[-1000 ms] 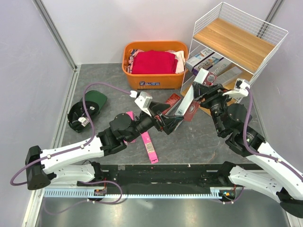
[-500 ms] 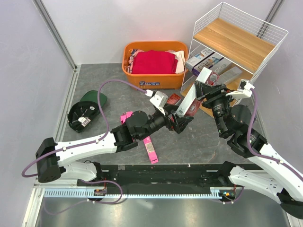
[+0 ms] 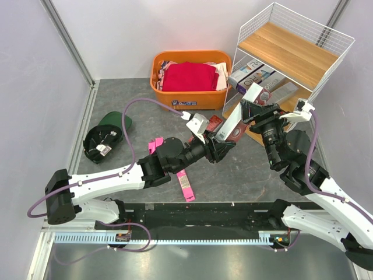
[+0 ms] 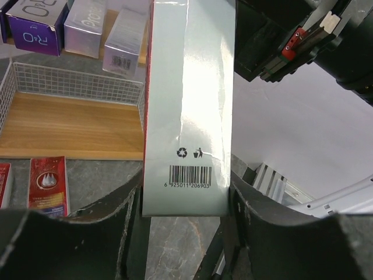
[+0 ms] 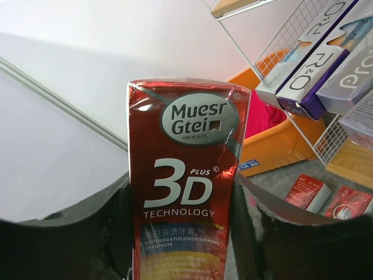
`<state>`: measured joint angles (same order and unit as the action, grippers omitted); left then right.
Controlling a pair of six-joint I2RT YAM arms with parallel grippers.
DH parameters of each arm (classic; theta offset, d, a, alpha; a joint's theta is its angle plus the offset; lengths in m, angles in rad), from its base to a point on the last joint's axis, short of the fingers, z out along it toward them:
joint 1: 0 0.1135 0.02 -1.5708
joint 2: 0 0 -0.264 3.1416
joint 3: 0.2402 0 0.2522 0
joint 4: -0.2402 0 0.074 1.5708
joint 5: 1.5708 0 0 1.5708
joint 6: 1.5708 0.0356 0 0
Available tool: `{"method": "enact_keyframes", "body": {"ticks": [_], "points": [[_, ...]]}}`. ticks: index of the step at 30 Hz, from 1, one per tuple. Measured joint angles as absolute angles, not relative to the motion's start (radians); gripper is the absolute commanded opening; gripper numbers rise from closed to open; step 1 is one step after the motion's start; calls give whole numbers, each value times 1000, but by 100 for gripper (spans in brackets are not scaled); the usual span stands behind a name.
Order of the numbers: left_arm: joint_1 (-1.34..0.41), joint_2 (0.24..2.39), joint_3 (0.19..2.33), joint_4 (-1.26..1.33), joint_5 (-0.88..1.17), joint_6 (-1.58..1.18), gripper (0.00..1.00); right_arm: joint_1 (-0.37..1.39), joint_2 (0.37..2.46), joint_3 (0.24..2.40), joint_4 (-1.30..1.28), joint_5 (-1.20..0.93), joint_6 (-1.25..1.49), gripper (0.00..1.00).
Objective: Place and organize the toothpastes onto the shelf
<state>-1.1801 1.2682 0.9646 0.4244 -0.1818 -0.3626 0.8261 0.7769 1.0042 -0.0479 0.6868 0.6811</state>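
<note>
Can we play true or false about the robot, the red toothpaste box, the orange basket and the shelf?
1. The right gripper holds a red 3D toothpaste box. True.
2. The orange basket is empty. False: red clothes lie in it.
3. The shelf has toothpaste on its top board. False: that board is bare; the boxes sit on the board below.
4. A pink toothpaste box lies on the table. True.
</note>
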Motion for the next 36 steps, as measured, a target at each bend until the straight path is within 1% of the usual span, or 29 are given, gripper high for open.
{"method": "enact_keyframes", "body": {"ticks": [1,2,3,4,5,6,7,9,11,16,20,23,26,29,36], "points": [[-1180,1268,965,424,-182,-363,24,826,777,1004,-48,687,681,74],[-1180,1268,965,424,-182,-363,18,826,777,1004,-46,686,682,77],[-1179,1267,965,424,-183,-363,14,826,776,1004,-41,686,686,79],[-1179,1266,964,421,-184,-363,10,826,776,1004,-35,685,689,84],[-1178,1266,964,419,-186,-363,4,826,775,1004,-30,685,689,87],[-1176,1264,964,416,-186,-363,2,826,773,1004,-26,682,689,89],[-1174,1260,964,407,-188,-364,2,826,772,1004,-19,681,690,95],[-1167,1247,964,388,-193,-364,2,826,769,1004,-10,678,688,98],[-1159,1232,964,374,-191,-368,2,826,766,1004,-7,676,685,98],[-1068,1203,972,331,-128,-403,2,826,753,1004,-6,669,673,98],[-971,1203,1002,299,-19,-454,2,826,730,1004,-7,669,653,98],[-896,1217,1067,270,93,-489,2,826,704,1004,-7,670,635,98],[-844,1261,1176,245,192,-514,2,826,677,1005,-8,672,616,98],[-803,1338,1335,209,313,-537,2,826,645,1006,-9,680,591,98],[-717,1642,1831,83,640,-647,2,826,611,1039,-25,694,542,98]]}}
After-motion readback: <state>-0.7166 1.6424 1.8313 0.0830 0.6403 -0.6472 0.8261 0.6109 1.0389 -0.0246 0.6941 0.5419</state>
